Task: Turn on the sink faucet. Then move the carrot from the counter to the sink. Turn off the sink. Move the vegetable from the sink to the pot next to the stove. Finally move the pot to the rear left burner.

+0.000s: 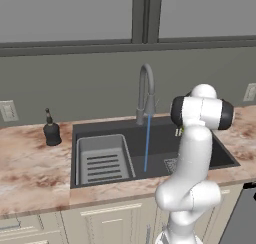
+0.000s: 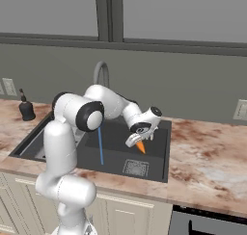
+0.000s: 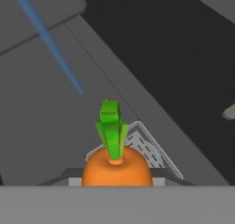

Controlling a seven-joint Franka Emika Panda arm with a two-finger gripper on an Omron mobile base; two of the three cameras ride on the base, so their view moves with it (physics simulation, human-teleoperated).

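Carrot (image 3: 116, 168) gripped in pincer (image 2: 139, 143) over sink (image 2: 159, 154) — lower half cut off; water stream (image 1: 147, 143) running.

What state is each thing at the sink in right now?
Faucet: on, water running into the basin.
Carrot: held over the sink, leaves pointing away from the hand.
Pincer: shut on the carrot.
Sink: holds a grey rack on its left side.

Counter (image 1: 30, 173): polished marble-look stone, pink-brown veins, slight sheen. Sink (image 1: 165, 140): dark matt basin, smooth. Faucet (image 1: 146, 90): brushed grey metal. Drying rack (image 1: 104, 158) in sink: grey, matt, plastic-looking. Soap dispenser (image 1: 51, 129): black, semi-gloss. Carrot (image 3: 117, 168): smooth, flat orange skin w/ matt green top. Cabinet fronts (image 1: 110, 223): cream painted, matt.
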